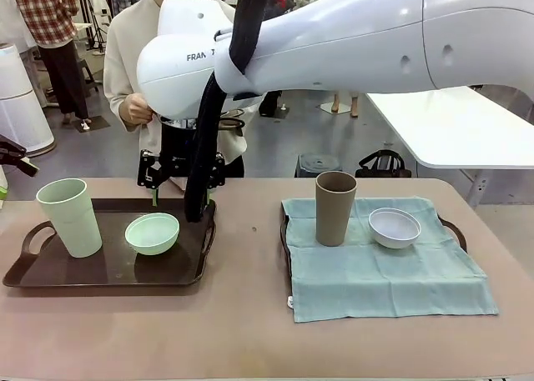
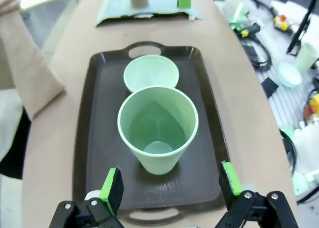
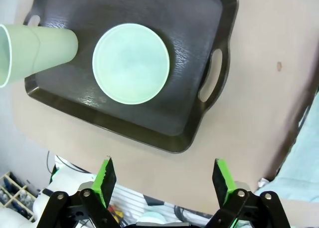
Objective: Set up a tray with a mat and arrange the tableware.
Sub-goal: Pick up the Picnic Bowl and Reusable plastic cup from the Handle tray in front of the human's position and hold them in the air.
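Note:
A dark brown tray (image 1: pixel 108 268) on the left holds a tall pale green cup (image 1: pixel 70 217) and a pale green bowl (image 1: pixel 152 233). To the right, a teal mat (image 1: pixel 384 273) covers a second tray (image 1: pixel 455 229) and carries a tall brown cup (image 1: pixel 335 208) and a small white bowl (image 1: pixel 394 228). My right gripper (image 1: pixel 182 181) reaches across and hangs open over the left tray's far edge. In its wrist view the gripper (image 3: pixel 162 180) looks down on the bowl (image 3: pixel 130 63). My left gripper (image 2: pixel 170 185) is open above the tray's left end, close to the green cup (image 2: pixel 157 125).
A person stands at the far side of the table, one hand (image 1: pixel 133 110) held at the chest. A white table (image 1: pixel 467 122) stands at the back right. Bare tabletop (image 1: pixel 246 256) lies between the two trays. Cables and small tools (image 2: pixel 279 43) lie beside the table.

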`<state>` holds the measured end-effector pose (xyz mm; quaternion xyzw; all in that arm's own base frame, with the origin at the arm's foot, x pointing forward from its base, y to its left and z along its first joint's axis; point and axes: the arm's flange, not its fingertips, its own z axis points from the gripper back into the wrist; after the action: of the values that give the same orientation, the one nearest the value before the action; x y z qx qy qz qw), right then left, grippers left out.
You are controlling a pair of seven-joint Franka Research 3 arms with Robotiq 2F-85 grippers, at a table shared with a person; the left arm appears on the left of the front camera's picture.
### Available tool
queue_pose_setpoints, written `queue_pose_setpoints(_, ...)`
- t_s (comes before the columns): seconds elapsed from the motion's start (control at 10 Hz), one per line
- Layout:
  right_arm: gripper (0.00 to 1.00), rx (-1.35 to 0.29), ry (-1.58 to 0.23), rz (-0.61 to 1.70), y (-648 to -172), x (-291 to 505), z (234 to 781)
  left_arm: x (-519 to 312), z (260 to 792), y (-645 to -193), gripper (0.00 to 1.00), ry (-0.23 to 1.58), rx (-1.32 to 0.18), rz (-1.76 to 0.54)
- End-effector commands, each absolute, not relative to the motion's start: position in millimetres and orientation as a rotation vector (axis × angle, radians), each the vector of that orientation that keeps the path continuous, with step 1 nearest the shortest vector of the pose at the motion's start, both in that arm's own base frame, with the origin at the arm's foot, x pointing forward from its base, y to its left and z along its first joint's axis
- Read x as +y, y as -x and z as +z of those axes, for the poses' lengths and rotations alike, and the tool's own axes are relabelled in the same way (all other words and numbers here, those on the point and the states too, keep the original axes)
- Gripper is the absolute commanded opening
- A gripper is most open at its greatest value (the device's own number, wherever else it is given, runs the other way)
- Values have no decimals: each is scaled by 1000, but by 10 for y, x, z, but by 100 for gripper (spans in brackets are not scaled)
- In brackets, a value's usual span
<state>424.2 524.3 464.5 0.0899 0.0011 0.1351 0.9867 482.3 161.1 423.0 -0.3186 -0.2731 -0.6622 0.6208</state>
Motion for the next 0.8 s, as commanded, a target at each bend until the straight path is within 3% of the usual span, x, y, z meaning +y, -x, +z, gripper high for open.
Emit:
queue_pose_setpoints(0.0, 100, -18, -179, 247, -4294, 5350, 4543, 1667, 4118, -4889, 100, 793, -712, -1562)
queue_pose_setpoints(0.7, 100, 15, -143, 250, -4543, 5630, 3923, 1609, 3687, -4892, 100, 674, -813, -1469)
